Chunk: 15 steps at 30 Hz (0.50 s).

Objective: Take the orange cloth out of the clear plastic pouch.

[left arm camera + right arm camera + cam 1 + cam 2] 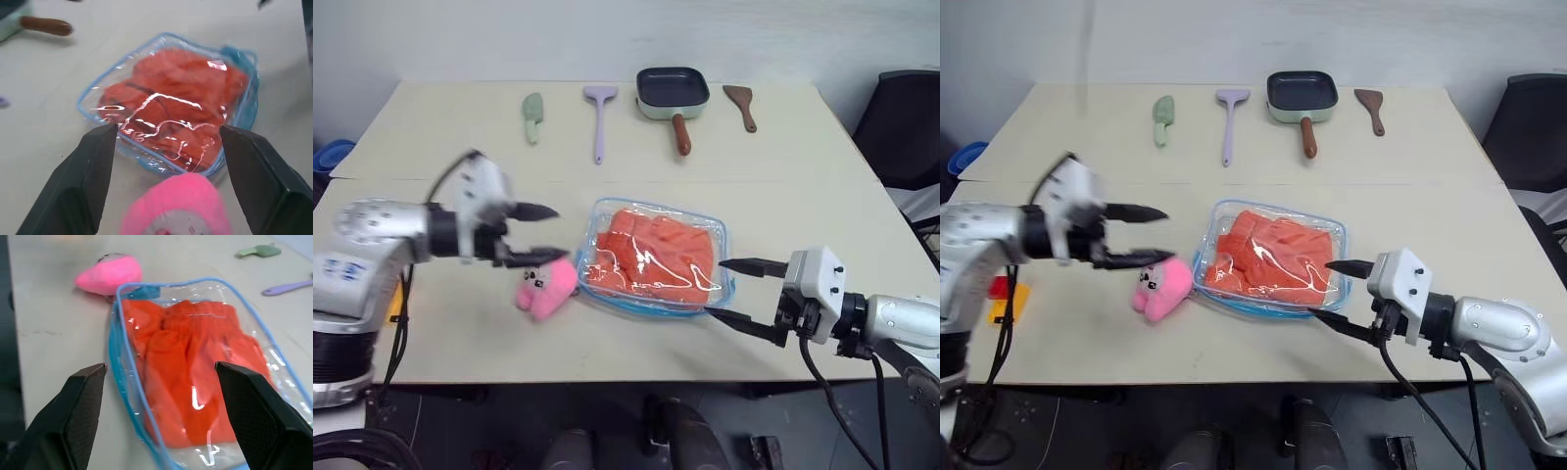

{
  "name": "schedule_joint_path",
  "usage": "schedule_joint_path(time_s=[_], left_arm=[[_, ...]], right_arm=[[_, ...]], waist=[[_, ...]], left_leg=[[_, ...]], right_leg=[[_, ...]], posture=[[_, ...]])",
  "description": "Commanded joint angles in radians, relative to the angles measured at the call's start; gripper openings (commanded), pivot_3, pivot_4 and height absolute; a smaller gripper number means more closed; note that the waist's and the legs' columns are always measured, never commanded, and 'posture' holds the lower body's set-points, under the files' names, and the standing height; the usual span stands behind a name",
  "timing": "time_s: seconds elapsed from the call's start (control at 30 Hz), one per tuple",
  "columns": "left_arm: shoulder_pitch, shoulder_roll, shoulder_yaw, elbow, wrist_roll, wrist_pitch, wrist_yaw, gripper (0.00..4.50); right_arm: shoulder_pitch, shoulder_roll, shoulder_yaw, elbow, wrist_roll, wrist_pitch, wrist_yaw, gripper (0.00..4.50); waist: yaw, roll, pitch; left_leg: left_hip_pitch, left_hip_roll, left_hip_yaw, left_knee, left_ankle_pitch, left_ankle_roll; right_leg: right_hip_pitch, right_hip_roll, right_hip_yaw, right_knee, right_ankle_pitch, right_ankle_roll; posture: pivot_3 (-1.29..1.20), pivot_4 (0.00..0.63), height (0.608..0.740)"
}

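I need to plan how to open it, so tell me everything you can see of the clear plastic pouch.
The clear glossy rounded-rectangle plastic pouch with a light blue rim lies flat on the beige table, near its middle. It looks soft and shiny, with glare streaks on top. The folded bright orange cloth fills it, fully inside. A pink plush toy lies against its left end. Neither tool touches it.

We see a pale beige bench [783, 176] filling most of the frame, with a seam running across it at mid-height where two tops meet. Behind it, along the upper edge, stands a plain white wall [509, 39]. At the upper right sits a black chair [906, 127]. Something blue [331, 157] pokes in at the far left edge. Below the bench's front edge lies a dark floor [489, 431]. The light is even and soft.
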Motion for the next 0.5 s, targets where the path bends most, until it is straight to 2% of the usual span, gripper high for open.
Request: schedule_joint_path(time_s=[0.03,0.1,0.2,0.5], left_arm=[[-0.026,-0.023,-0.109,0.024,0.173,-0.260,-0.016,3.51],[-0.025,-0.041,-0.160,0.084,0.261,-0.406,-0.010,3.51],[-0.016,-0.059,-0.189,0.142,0.314,-0.520,-0.013,3.51],[0.001,-0.126,-0.218,0.209,0.370,-0.654,-0.017,3.51]], right_arm=[[0.000,0.019,0.005,-0.056,0.021,0.024,-0.029,3.69],[0.004,0.028,0.014,-0.066,0.013,0.032,-0.044,3.69],[0.009,0.038,0.011,-0.075,0.011,0.041,-0.062,3.69],[0.028,0.044,0.009,-0.088,-0.003,0.044,-0.091,3.69]], waist=[[-0.003,0.000,0.000],[-0.004,0.000,0.000],[-0.001,0.000,0.000],[0.001,0.000,0.000]], left_leg=[[0.000,0.000,0.000,0.000,0.000,0.000],[0.001,0.000,0.001,0.000,0.000,0.000],[0.001,0.000,0.001,0.000,0.000,-0.001],[0.000,0.001,0.000,0.001,0.000,0.001]], right_leg=[[0.000,0.001,0.001,0.000,0.000,0.000],[0.000,0.002,0.001,-0.001,0.000,-0.001],[0.000,0.002,0.001,-0.001,-0.001,-0.001],[0.000,0.000,0.001,-0.001,0.000,0.000]], posture=[[0.00,0.150,0.740],[0.00,0.150,0.740],[0.00,0.150,0.740],[0.00,0.150,0.740]])
